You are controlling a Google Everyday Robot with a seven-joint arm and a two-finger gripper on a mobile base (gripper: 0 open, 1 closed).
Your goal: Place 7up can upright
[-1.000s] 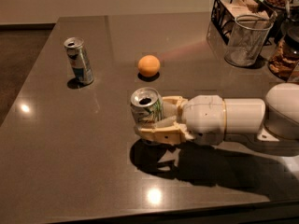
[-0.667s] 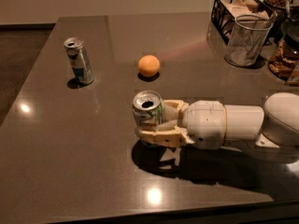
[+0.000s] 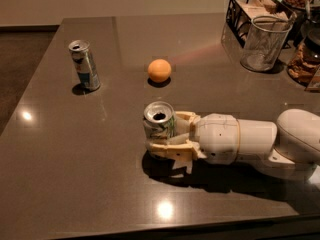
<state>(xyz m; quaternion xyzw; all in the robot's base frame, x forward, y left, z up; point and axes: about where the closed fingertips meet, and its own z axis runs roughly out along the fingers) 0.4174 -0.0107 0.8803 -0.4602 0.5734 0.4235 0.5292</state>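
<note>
The 7up can (image 3: 159, 125) is silver-white with green lettering and an open silver top. It stands upright near the middle of the dark table (image 3: 90, 174), close to the surface. My gripper (image 3: 164, 133) reaches in from the right, and its cream fingers (image 3: 172, 149) are opening around the can's body, one on the near side and one on the far side. The white arm stretches off to the right edge of the view.
A slimmer silver-and-blue can (image 3: 85, 65) stands at the far left. An orange ball (image 3: 159, 70) lies behind the 7up can. At the back right are a clear glass container (image 3: 262, 44), a black wire basket (image 3: 250, 11) and jars.
The arm and the can have shifted slightly toward the front and lower; the can stays upright between the opening fingers. Nothing else has moved.
</note>
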